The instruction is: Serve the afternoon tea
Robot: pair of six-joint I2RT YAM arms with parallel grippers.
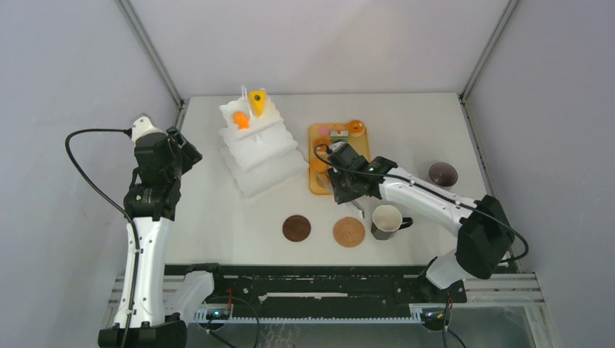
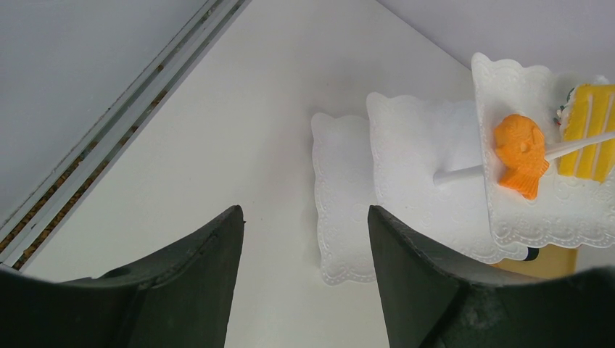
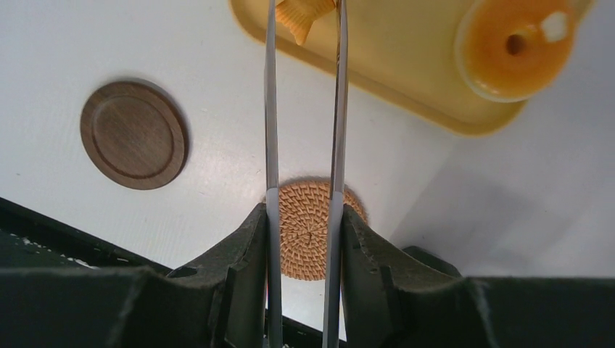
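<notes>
My right gripper (image 3: 304,214) is shut on a pair of metal tongs (image 3: 272,109), and their tips pinch a small orange pastry (image 3: 301,13) over the tan tray (image 3: 406,80). An orange tart (image 3: 516,45) lies on the same tray. From above, the right gripper (image 1: 341,177) hangs over the tray's near end, with a pink round (image 1: 321,131) and the tart (image 1: 356,128) at the far end. An orange fish pastry (image 2: 521,152) and a yellow cake wedge (image 2: 589,130) sit on the white tiered stand (image 2: 406,167). My left gripper (image 2: 304,214) is open and empty, left of the stand.
Two mugs stand at the right, one (image 1: 442,175) farther back and one (image 1: 386,220) nearer. A dark wooden coaster (image 1: 296,228) and a woven coaster (image 1: 349,232) lie in front of the tray. The table's left rail (image 2: 109,130) runs beside my left gripper.
</notes>
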